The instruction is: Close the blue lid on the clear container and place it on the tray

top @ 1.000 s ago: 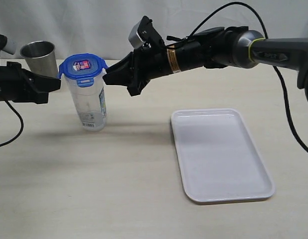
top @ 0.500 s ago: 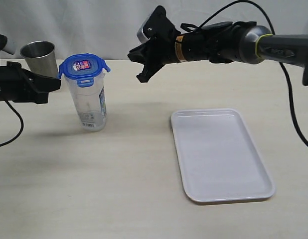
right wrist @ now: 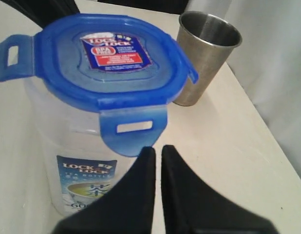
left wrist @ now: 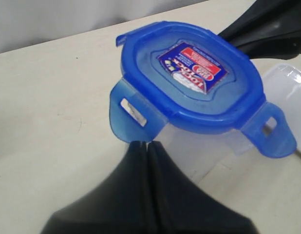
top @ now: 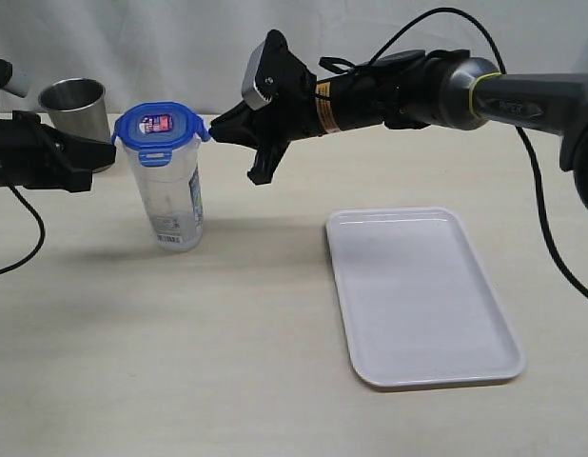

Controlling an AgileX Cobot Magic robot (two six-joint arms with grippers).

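Right gripper (right wrist: 157, 148) closed, beside blue lid (right wrist: 109, 58)

The left gripper (top: 106, 152), right gripper (top: 216, 129) and steel cup (top: 73, 107) crowd the clear container (top: 175, 202); front open.

Lid (top: 159, 129): glossy, translucent blue plastic; shiny printed sticker on top.
Container (top: 170, 195): cloudy clear plastic, smooth, with a printed label.
Tray (top: 422, 295): white plastic, smooth, faint sheen.
Cup (top: 75, 107): bare grey metal, brushed, dull shine.
Table (top: 180, 352): pale wood-look surface, matt, fine grain.
Fingers (left wrist: 141, 195): black, matt, smooth.
Curtain (top: 180, 48): white cloth, soft folds.
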